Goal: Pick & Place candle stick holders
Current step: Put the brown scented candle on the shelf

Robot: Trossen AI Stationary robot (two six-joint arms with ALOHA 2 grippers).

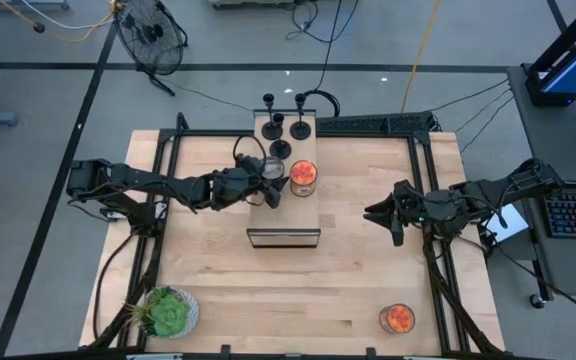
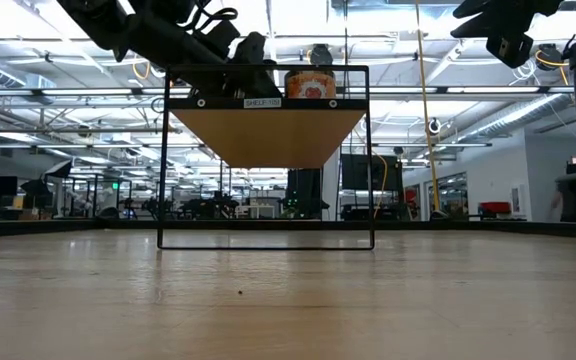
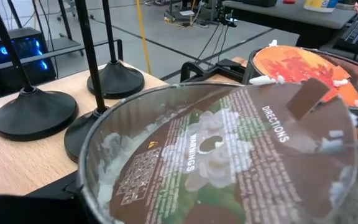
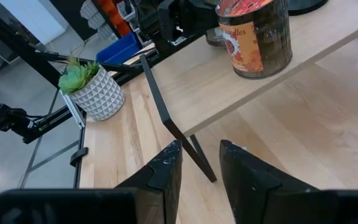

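Observation:
Three matte-black candle stick holders (image 1: pixel 280 128) stand by their round bases on the far end of a raised wooden shelf (image 1: pixel 284 215). They also show in the left wrist view (image 3: pixel 33 113), just beyond a clear glass jar (image 3: pixel 229 155). My left gripper (image 1: pixel 266 182) is over the middle of the shelf, shut on the glass jar (image 1: pixel 271 168), whose round labelled face is turned to the wrist camera. My right gripper (image 1: pixel 371 212) is open and empty, to the right of the shelf and above the table, pointing at the shelf (image 4: pixel 241 93). My left gripper has the glass jar close in front of its wrist camera. The jar itself hides the fingers and the place of contact. The jar's rim (image 3: pixel 98 143) is next to the base of the nearest candle stick holder. Whether the jar rests on the shelf I cannot tell.
A jar with orange filling (image 1: pixel 303 177) stands on the shelf beside the glass jar. Another orange jar (image 1: pixel 398 318) stands at the table's near right. A potted green plant (image 1: pixel 168 312) stands at the near left. The shelf's black frame legs (image 2: pixel 266 240) stand on the table.

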